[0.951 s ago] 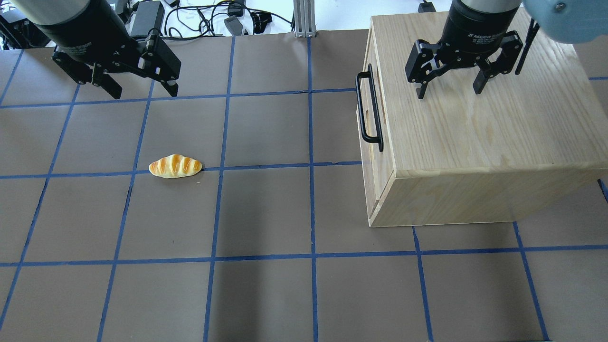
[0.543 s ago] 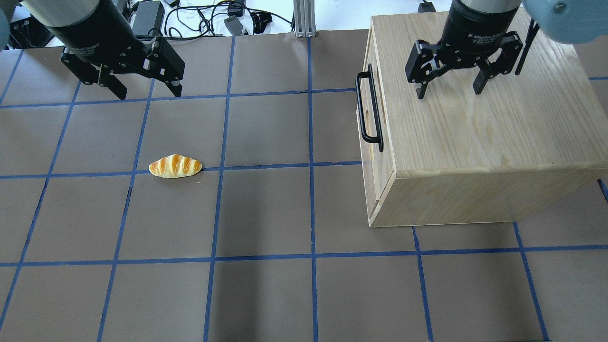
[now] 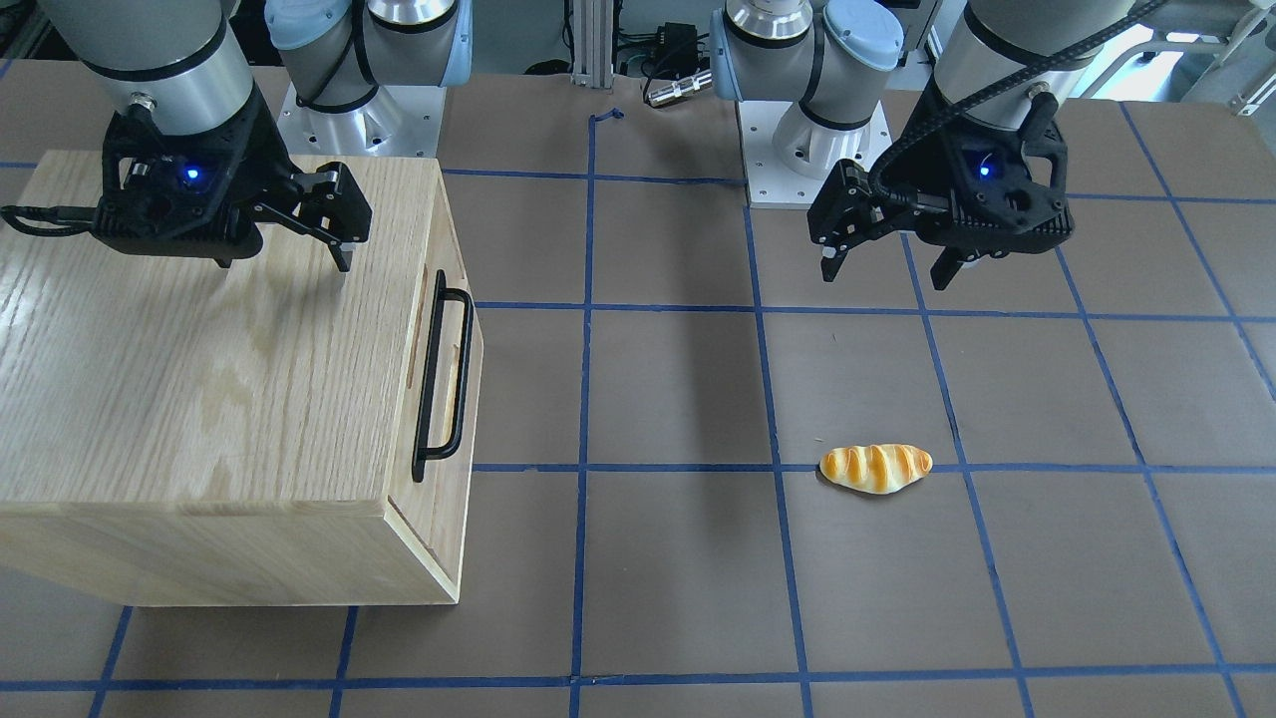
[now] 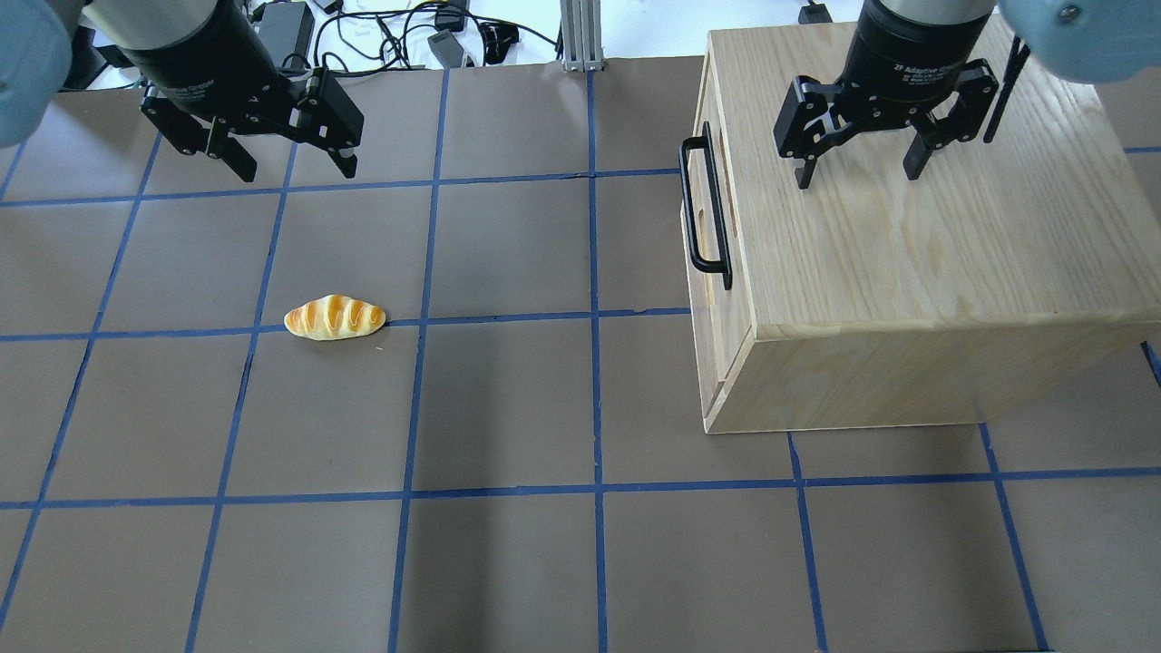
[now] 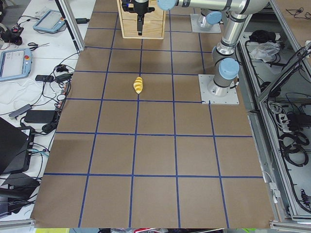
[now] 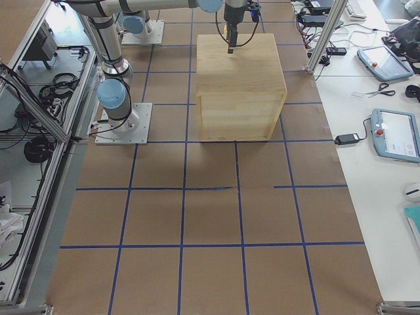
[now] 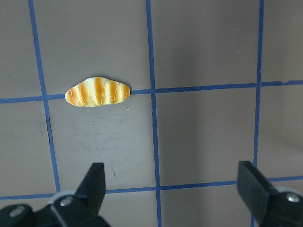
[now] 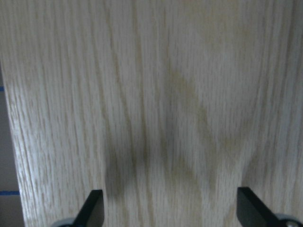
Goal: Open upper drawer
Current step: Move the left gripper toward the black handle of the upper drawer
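The upper drawer (image 4: 714, 204) is shut, flush in the front of the oak cabinet (image 4: 907, 254). Its long black bar handle (image 4: 697, 213) faces the table's middle; it also shows in the front-facing view (image 3: 444, 374). My right gripper (image 4: 857, 177) is open and empty, hovering just above the cabinet's top, behind the handle. Its wrist view shows mostly the wood top (image 8: 156, 94). My left gripper (image 4: 295, 170) is open and empty above the mat at the far left, well away from the cabinet.
A toy bread roll (image 4: 335, 318) lies on the brown mat with the blue grid, to the left of the cabinet; it also shows in the left wrist view (image 7: 98, 91). Cables and power bricks (image 4: 408, 36) lie beyond the far edge.
My left gripper has moved to the right and slightly toward the far edge, staying open. My right gripper, the cabinet and the bread roll have not moved.
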You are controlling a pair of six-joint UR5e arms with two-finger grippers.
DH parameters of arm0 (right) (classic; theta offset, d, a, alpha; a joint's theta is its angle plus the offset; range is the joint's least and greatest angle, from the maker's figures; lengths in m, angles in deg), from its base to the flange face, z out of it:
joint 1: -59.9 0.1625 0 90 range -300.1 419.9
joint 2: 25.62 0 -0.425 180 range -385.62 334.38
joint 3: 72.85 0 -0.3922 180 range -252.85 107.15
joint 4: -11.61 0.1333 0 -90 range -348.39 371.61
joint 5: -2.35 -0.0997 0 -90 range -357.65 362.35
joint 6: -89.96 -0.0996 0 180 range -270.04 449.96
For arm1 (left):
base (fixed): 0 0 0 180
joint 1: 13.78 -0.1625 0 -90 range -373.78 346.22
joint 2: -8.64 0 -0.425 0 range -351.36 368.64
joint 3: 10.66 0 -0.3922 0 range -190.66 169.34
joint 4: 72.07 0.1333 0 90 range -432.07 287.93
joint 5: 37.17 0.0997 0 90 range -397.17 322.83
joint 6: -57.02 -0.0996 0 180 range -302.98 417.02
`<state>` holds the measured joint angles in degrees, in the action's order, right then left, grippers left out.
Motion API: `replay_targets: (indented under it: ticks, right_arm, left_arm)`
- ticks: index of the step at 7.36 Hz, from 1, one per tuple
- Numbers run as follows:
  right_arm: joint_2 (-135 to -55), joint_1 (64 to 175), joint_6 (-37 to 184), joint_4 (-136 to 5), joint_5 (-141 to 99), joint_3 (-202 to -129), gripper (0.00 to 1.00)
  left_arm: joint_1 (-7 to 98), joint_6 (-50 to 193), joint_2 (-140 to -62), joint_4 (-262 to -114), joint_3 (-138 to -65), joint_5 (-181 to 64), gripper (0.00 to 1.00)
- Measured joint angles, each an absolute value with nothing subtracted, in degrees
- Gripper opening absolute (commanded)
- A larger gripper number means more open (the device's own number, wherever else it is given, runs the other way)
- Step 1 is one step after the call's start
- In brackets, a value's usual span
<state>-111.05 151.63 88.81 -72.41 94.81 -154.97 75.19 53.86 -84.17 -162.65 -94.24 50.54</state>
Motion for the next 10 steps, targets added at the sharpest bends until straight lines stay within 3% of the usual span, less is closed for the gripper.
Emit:
replay_targets:
  ticks: [3, 10]
  right_arm:
    - [-111.0, 151.6, 88.9, -72.4, 94.8, -154.9, 1.00]
    - [-111.0, 151.6, 88.9, -72.4, 94.8, -154.9, 1.00]
  left_arm:
    - [76.7, 58.8, -87.2, -160.1, -93.9, 46.7, 1.00]
    - [91.3, 86.8, -98.6, -138.6, -94.2, 28.7, 1.00]
